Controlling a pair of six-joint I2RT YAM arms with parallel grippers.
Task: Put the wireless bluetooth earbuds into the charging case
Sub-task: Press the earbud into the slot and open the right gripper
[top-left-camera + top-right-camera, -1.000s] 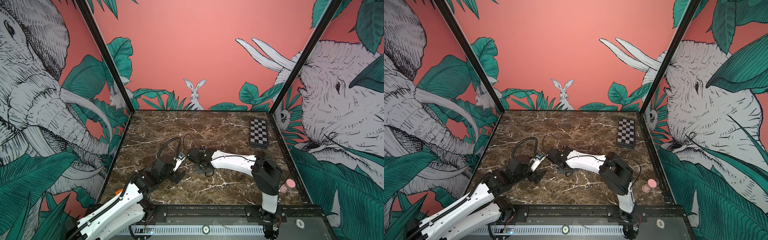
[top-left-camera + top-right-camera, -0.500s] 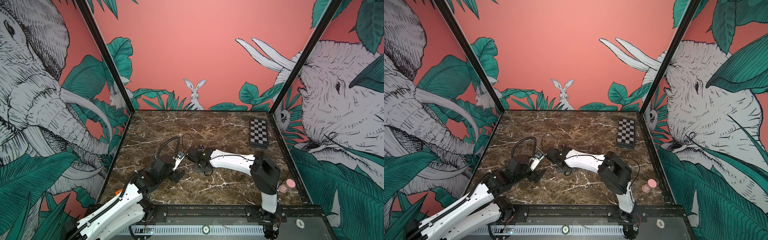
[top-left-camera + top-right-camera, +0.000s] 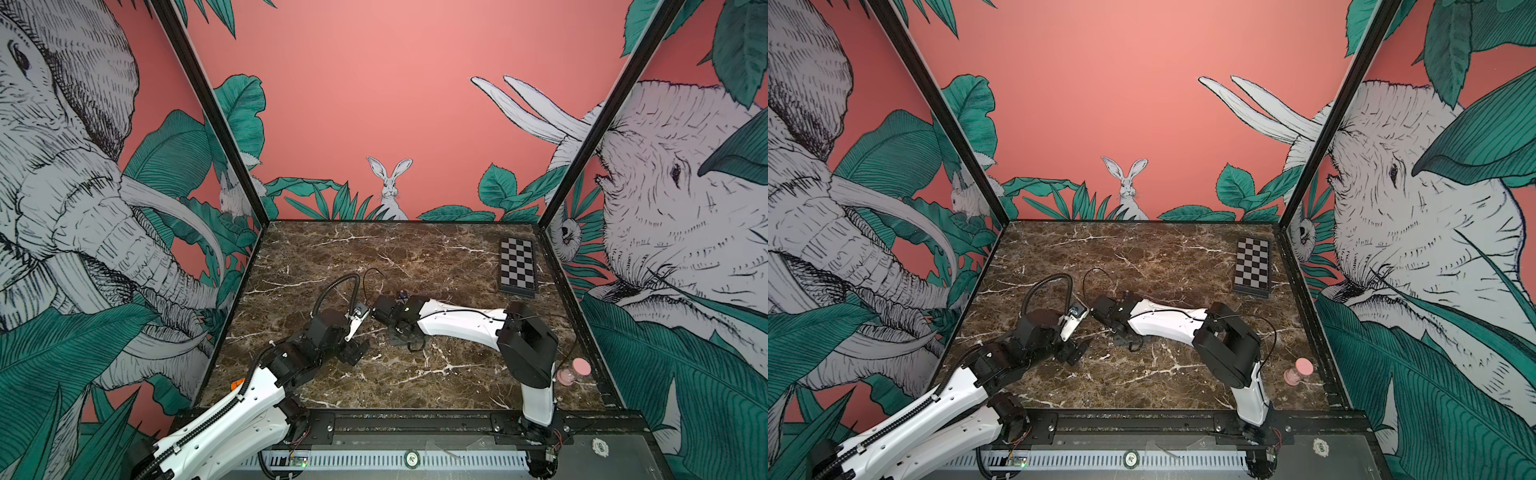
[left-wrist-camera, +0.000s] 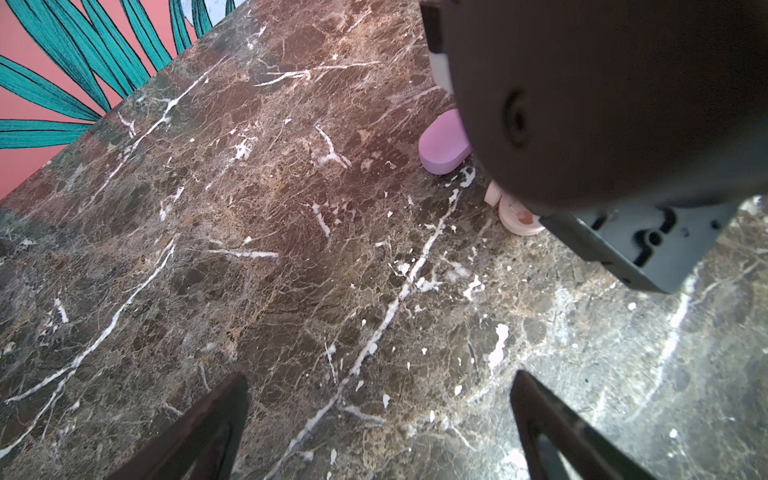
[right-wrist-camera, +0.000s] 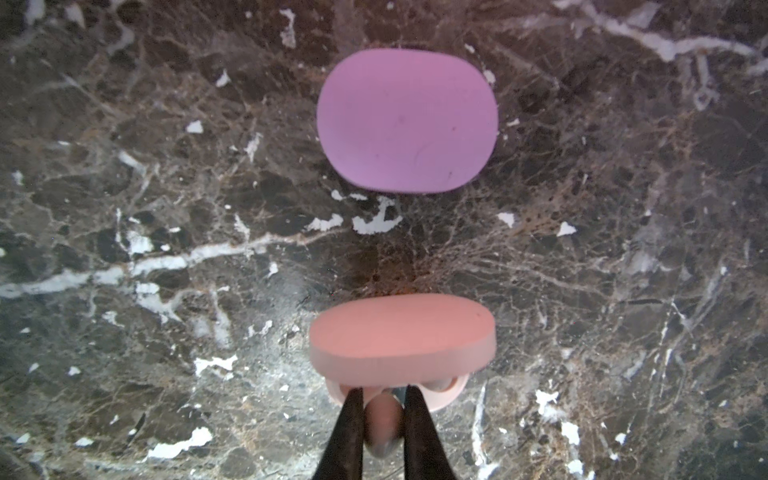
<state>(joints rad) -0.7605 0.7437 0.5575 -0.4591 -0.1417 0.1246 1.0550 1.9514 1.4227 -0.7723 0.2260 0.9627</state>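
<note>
Right now a peach earbud [image 5: 384, 413] sits pinched between the narrow fingers [image 5: 351, 424] of the right gripper [image 5: 383, 419], held just at the rim of the open peach case [image 5: 401, 357], whose lid stands tilted up immediately beyond the fingertips. Past that lid, farther out from the fingers and clear of the peach case, lies a closed lilac case [image 5: 407, 120] flat on the marble surface [image 5: 166, 208]. The left wrist view shows the same pair from the side: the lilac case [image 4: 442, 145] and a sliver of the peach case [image 4: 517, 218], mostly hidden behind the right arm's dark body. The left gripper [image 4: 378, 419] hovers over bare marble with its fingers [image 4: 208, 419] spread wide and nothing between them, both cases well ahead of its tips. In both top views the two arms meet near the middle of the surface, and the cases are hidden beneath them. The step in hand looks like seating this bud in the peach case. Next, I judge, the bud must be eased down into its socket, aligned with the hollow, before the fingers part; whether a second bud already sits inside cannot be told.
</note>
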